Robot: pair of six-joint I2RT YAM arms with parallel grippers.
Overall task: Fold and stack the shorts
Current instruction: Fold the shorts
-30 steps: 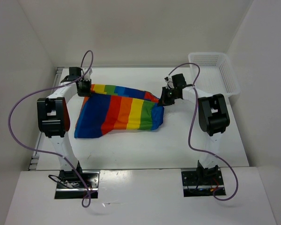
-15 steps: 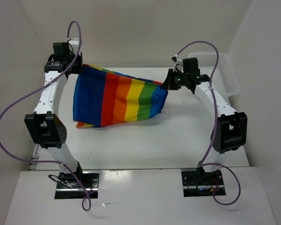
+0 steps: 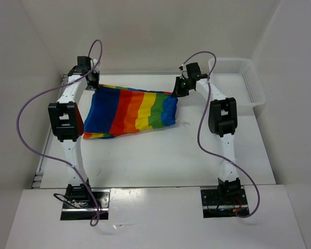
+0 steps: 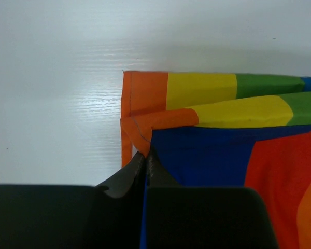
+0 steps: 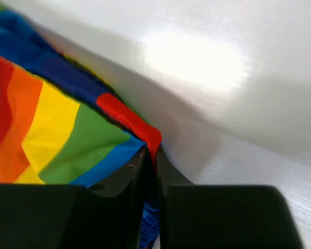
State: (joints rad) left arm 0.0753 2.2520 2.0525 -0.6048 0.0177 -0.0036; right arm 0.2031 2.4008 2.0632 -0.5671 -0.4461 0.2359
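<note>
The rainbow-striped shorts point(image 3: 132, 111) hang stretched between both grippers over the back half of the table, with the lower edge resting on it. My left gripper point(image 3: 93, 88) is shut on their left top corner. In the left wrist view that gripper point(image 4: 146, 153) pinches an orange and blue fold of the shorts point(image 4: 217, 150). My right gripper point(image 3: 177, 92) holds the right top corner. Seen from the right wrist, that gripper point(image 5: 151, 150) has its jaws a narrow slit apart, with red and blue cloth of the shorts point(image 5: 57, 135) between them.
A white mesh basket point(image 3: 243, 78) stands at the back right corner, right of the right arm. White walls close in the table point(image 3: 197, 150) at the back and on both sides. Purple cables loop off both arms.
Both grippers lifted the shorts off the table and spread them. They have since come down and drawn closer together, and the cloth's lower edge now rests on the table.
</note>
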